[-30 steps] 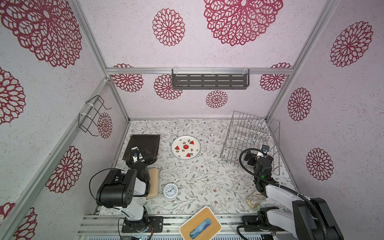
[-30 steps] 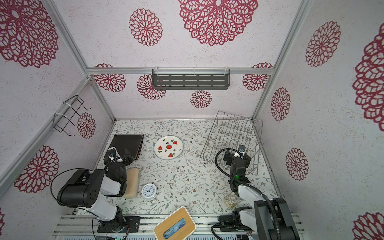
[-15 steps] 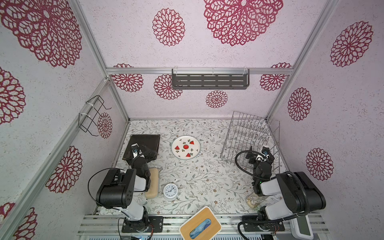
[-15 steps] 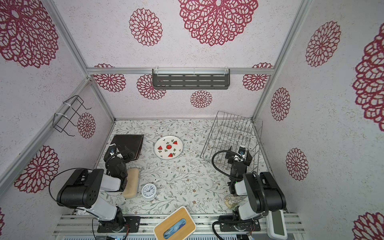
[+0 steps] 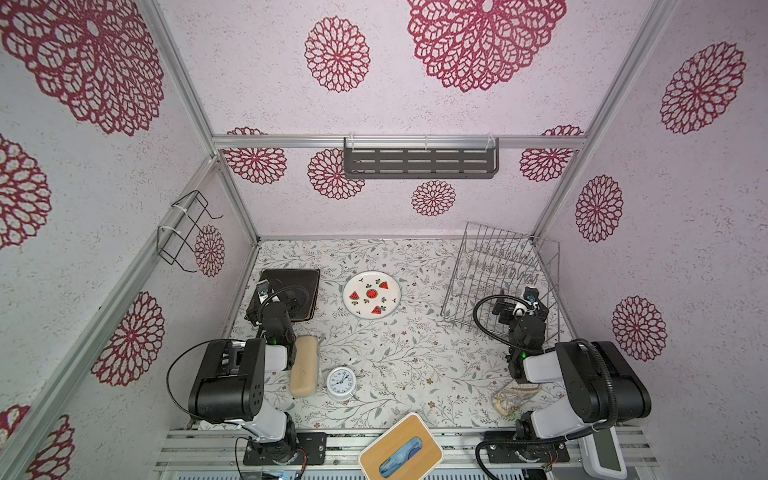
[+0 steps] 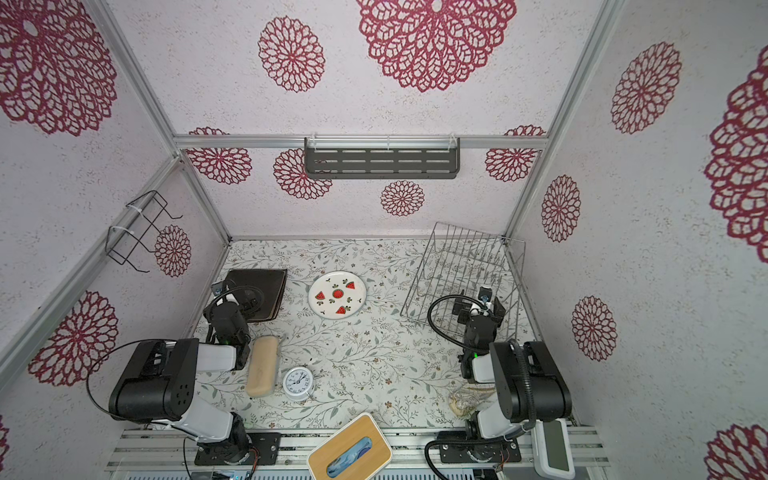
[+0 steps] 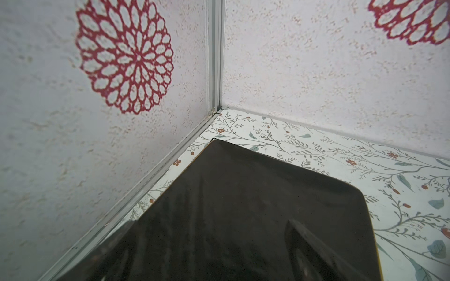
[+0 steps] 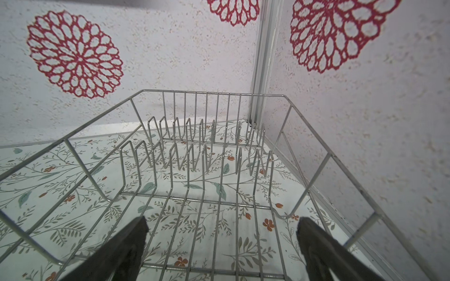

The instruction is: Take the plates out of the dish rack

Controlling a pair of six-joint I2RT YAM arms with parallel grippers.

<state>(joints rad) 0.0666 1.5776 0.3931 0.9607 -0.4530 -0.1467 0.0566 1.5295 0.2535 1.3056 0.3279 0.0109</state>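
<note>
Silver wire dish rack (image 5: 505, 266) sits in the far right corner, with the right gripper (image 8: 222, 226) over its near end, jaws spread wide, nothing between them. Dark plates (image 5: 305, 278) lie stacked by the left wall under the left gripper (image 5: 291, 300), jaws also wide and gripping nothing. Watermelon plate (image 5: 372, 294) lies flat between stack and rack.
</note>
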